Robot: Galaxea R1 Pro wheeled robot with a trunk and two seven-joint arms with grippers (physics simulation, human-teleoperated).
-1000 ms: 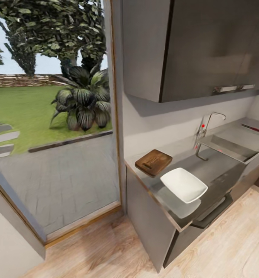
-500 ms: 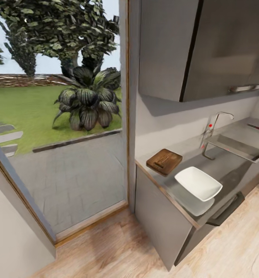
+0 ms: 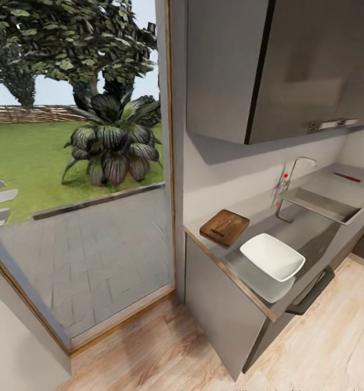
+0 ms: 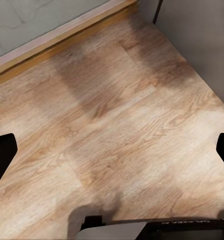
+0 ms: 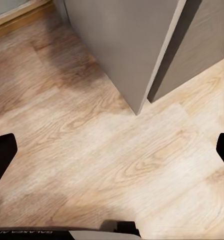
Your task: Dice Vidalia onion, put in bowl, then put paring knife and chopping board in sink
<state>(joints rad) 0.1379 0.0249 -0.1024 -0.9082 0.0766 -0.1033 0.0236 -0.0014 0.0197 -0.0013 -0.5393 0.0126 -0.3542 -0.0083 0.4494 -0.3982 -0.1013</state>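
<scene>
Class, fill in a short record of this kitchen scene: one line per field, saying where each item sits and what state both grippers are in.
board: on the countertop at its end nearest the glass door
bowl: white, beside the board, near the front edge
sink: farther along, faucet behind it
knife: red-handled, beyond the sink
onion: cannot tell
left gripper: open, over wooden floor
right gripper: open, over floor near cabinet corner

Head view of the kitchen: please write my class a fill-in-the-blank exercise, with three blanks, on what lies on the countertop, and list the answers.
1. Near the countertop's end by the glass door lies the wooden ____.
2. The white bowl stands between the board and the ____.
3. The red-handled ____ lies beyond the sink, at the far end.

Answers: board; sink; knife
</scene>
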